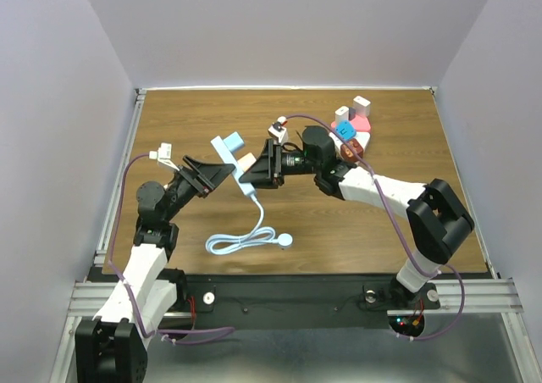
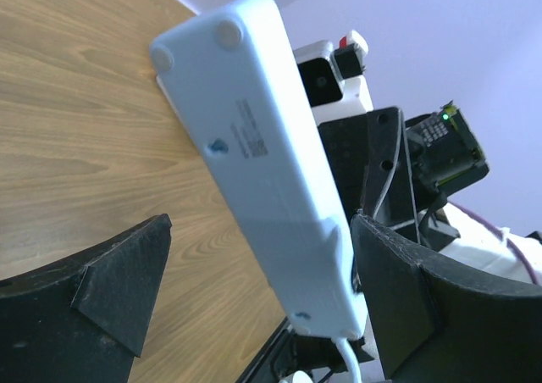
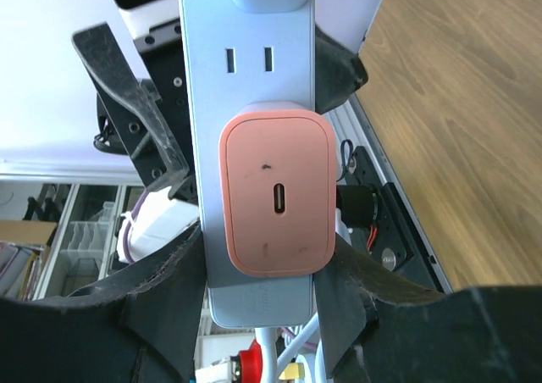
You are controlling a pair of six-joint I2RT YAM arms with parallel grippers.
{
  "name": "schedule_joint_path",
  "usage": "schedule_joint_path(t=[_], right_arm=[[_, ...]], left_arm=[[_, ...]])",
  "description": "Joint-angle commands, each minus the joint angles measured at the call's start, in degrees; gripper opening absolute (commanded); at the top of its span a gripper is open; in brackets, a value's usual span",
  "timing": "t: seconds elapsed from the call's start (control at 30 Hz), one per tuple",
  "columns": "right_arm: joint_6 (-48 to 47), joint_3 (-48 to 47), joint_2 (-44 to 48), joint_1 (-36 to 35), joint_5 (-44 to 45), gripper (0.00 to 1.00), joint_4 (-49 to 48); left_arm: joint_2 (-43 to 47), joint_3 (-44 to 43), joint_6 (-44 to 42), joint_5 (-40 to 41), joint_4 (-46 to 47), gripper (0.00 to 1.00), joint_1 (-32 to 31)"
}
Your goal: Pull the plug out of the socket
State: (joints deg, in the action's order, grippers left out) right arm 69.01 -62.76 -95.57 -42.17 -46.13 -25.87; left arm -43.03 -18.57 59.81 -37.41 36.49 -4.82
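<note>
A light-blue power strip [image 1: 240, 166] is held off the wooden table between my two grippers. A peach plug [image 1: 246, 158] sits in it, seen face on in the right wrist view [image 3: 275, 197]. A second pale-blue plug [image 1: 229, 140] sits further up the strip [image 3: 246, 61]. My right gripper [image 1: 261, 166] is shut on the strip's sides beside the peach plug's lower end [image 3: 269, 241]. My left gripper [image 1: 218, 174] is open at the back of the strip. The strip's back [image 2: 271, 171] lies against its right finger [image 2: 406, 290], and the left finger [image 2: 127, 281] stands well apart.
The strip's white cable [image 1: 246, 241] loops on the table toward the front, ending in a round puck [image 1: 286, 240]. A pile of pink, blue, white and brown adapters [image 1: 351, 129] lies at the back right. A small white camera sits on the right gripper.
</note>
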Motion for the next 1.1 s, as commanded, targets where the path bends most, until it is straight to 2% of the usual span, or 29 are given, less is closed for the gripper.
schedule_joint_path(t=[0.0, 0.1, 0.27, 0.47, 0.77, 0.87, 0.97, 1.07], right_arm=[[1.6, 0.4, 2.4, -1.2, -2.5, 0.01, -7.7], [1.2, 0.4, 2.0, -1.3, -2.6, 0.0, -7.8], [1.1, -0.4, 1.0, -2.1, -3.3, 0.0, -7.6], [0.3, -0.9, -1.1, -3.2, -3.1, 0.0, -7.5], [0.2, -2.7, -3.5, -4.1, -4.2, 0.0, -7.5], [0.0, -2.8, -3.5, -4.1, -4.2, 0.0, -7.5], [0.0, -3.0, -3.3, -4.0, -4.4, 0.01, -7.5], [0.0, -3.2, -3.0, -4.0, -4.2, 0.0, -7.5]], left_arm=[[-0.9, -0.1, 4.2, -0.8, 8.8, 0.99, -0.2], [-1.0, 1.1, 7.2, -1.1, 14.2, 0.99, -0.3], [-1.9, 1.0, 6.7, -1.3, 14.0, 0.99, -0.3], [-2.4, 0.7, 6.8, -2.5, 14.7, 0.93, -0.6], [-2.3, 1.8, 6.7, -3.6, 14.8, 0.77, -0.7], [-2.3, 2.3, 6.8, -4.7, 15.0, 0.66, -0.7], [-1.8, 3.7, 6.6, -5.3, 15.4, 0.5, -0.7], [-1.0, 4.3, 6.7, -6.1, 15.4, 0.49, -0.7]])
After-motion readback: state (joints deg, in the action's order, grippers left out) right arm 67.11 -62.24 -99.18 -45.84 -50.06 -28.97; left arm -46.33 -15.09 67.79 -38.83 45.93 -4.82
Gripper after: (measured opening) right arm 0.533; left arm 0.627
